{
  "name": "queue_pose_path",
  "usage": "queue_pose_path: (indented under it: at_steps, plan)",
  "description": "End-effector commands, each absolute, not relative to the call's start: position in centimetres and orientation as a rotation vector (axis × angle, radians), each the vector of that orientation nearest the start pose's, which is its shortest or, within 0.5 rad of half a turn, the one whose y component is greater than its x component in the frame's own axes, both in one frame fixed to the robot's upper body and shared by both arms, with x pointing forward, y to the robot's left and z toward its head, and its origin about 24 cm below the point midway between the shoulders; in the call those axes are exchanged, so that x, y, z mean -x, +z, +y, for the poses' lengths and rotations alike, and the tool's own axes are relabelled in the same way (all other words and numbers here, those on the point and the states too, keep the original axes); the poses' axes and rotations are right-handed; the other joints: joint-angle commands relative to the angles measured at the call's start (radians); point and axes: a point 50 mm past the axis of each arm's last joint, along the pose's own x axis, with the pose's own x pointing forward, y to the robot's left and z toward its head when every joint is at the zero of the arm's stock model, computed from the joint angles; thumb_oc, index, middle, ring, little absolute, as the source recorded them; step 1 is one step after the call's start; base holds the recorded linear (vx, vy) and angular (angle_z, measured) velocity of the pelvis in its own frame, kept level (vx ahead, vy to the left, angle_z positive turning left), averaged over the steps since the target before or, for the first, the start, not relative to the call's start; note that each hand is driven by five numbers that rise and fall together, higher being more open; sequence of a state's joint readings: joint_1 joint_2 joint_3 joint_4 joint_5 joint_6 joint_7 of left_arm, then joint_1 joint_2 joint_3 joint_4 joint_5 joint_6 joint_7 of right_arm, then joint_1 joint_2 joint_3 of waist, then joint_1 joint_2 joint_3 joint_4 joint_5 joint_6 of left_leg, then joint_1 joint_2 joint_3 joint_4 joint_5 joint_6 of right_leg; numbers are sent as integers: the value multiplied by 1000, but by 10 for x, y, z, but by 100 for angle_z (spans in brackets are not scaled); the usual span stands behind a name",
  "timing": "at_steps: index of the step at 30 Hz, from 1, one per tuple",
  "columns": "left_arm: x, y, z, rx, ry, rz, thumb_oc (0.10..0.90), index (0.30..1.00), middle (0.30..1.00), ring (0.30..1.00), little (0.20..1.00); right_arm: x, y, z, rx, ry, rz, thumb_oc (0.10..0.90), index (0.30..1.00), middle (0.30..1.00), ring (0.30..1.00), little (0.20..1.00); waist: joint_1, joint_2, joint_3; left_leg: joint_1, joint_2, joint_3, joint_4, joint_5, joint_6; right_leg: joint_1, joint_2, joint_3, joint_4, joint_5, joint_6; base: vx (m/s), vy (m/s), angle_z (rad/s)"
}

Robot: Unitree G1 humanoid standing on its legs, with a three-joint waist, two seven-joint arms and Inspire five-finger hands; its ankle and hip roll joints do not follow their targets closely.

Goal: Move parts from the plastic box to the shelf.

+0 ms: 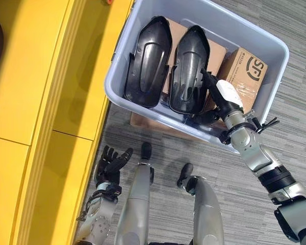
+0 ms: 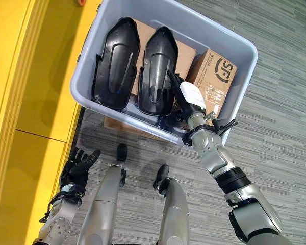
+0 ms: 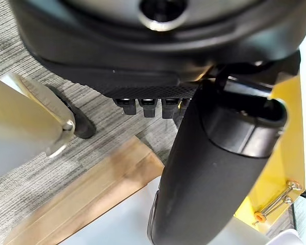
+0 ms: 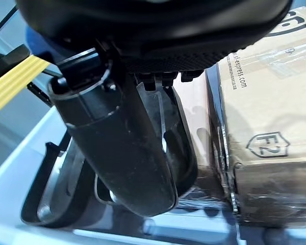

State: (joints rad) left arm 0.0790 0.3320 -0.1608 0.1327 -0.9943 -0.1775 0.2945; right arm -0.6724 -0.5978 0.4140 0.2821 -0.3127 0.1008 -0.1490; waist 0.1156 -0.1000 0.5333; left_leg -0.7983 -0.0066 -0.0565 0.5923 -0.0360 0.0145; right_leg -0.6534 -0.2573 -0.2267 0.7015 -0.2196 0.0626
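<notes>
Two black moulded parts stand side by side in the grey plastic box [image 1: 123, 98], a left one [image 1: 150, 56] and a right one [image 1: 188, 66]. My right hand [image 1: 225, 96] reaches over the box's near wall, its fingers straight along the near right edge of the right part [image 4: 179, 153], between that part and a cardboard carton [image 1: 245, 69]. In the right wrist view the thumb [image 4: 117, 148] stretches out in front of the part. My left hand [image 1: 110, 164] hangs low beside the yellow shelf [image 1: 41, 102], its fingers relaxed and holding nothing.
The box rests on a wooden board [image 1: 143, 122] on grey carpet, close to the shelf's right side. A brown flat carton lies under the two parts. The cardboard carton [image 4: 265, 127] fills the box's right end.
</notes>
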Motion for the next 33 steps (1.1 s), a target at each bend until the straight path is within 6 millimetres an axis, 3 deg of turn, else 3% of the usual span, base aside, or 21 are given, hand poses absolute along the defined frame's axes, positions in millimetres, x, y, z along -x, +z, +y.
queue_pose_path:
  at_steps: [1,12,13,15,16,17,19,24,29,33]
  plan:
    - [-215,16,210,611,302,90,900,1000,1000,1000,1000,-358,208,-174,1097,-46,-488,900,1000,1000,1000,1000,-1,38,-13,28,18,-63,73,-158,2,32,-34,25,-31,8,21,0,0,0]
    - [-213,14,206,616,291,105,900,1000,1000,1000,1000,-359,197,-168,1168,-47,-485,900,1000,1000,1000,1000,3,45,-13,-11,3,-75,130,-182,11,-7,-41,38,40,-29,10,12,2,4]
    - [-210,11,206,614,296,119,900,1000,1000,1000,1000,-359,195,-168,1189,-44,-483,900,1000,1000,1000,1000,5,45,-13,10,3,-76,140,-212,7,11,-39,46,52,-54,16,95,-10,11]
    - [-211,12,205,613,289,111,900,1000,1000,1000,1000,-360,200,-167,1245,-67,-510,900,1000,1000,1000,1000,7,50,-13,-15,0,-76,136,-186,12,-11,-44,38,50,-36,7,18,6,9]
    - [-209,10,205,612,293,120,900,1000,1000,1000,1000,-361,197,-164,1280,-68,-512,900,1000,1000,1000,1000,10,53,-13,2,-2,-78,144,-213,7,2,-42,48,62,-62,14,-52,26,5]
    - [-210,12,205,610,286,111,900,1000,1000,1000,1000,-362,201,-162,1314,-81,-536,900,1000,1000,1000,1000,14,57,-13,-26,-5,-79,139,-185,11,-21,-45,37,59,-41,5,18,7,6]
    - [-208,10,204,608,289,122,900,1000,1000,1000,1000,-363,201,-159,1360,-92,-556,900,1000,1000,1000,1000,20,61,-13,-14,-9,-83,147,-211,7,-10,-42,45,70,-64,12,55,-8,4]
    - [-207,10,201,604,278,126,900,1000,1000,1000,1000,-368,204,-157,1404,-122,-569,900,1000,1000,1000,1000,30,69,-13,-28,-12,-86,152,-212,8,-25,-45,43,80,-71,11,30,-11,5]
    - [-210,9,193,607,253,133,900,1000,1000,1000,1000,-381,189,-163,1416,-183,-489,900,1000,1000,1000,1000,39,90,-13,-58,-17,-92,155,-205,7,-54,-48,43,97,-75,8,4,4,7]
    - [-216,10,181,612,207,133,900,1000,1000,1000,1000,-396,167,-180,1384,-330,-344,900,1000,1000,1000,1000,52,137,-13,-78,-28,-91,170,-207,10,-79,-56,49,126,-87,4,-12,25,3]
